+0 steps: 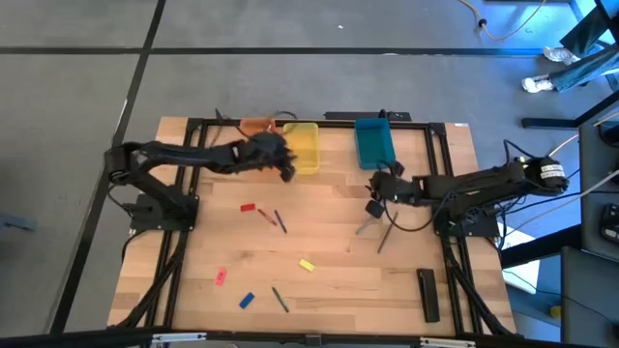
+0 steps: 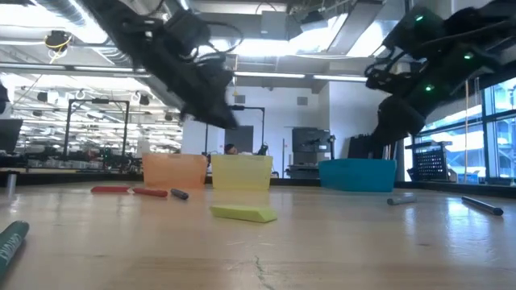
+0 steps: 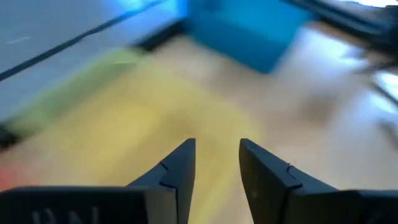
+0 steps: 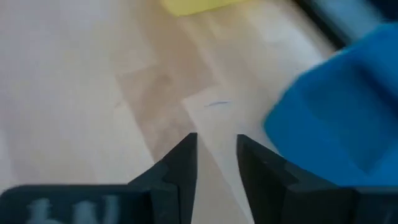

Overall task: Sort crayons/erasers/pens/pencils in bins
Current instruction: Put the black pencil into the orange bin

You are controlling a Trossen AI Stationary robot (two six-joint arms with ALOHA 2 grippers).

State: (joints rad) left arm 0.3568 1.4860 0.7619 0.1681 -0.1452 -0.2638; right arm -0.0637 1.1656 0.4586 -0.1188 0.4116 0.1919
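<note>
1. Yellow eraser (image 1: pixel 307 264) lies flat on the wooden table (image 1: pixel 329 242), well apart from the 3 bins (image 1: pixel 303 147).
2. We judge it light, slightly rubbery; grip its long sides.
3. Left pincer (image 3: pixel 216 163) hangs parted, empty, beside the yellow bin; right pincer (image 4: pixel 216 158) parted, empty.

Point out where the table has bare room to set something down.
Bare wood: the patch between the yellow eraser and the black bar, and the left edge beyond the red eraser. Crowded: the far edge, where the bins stand with the left gripper over them, and around the right gripper.
</note>
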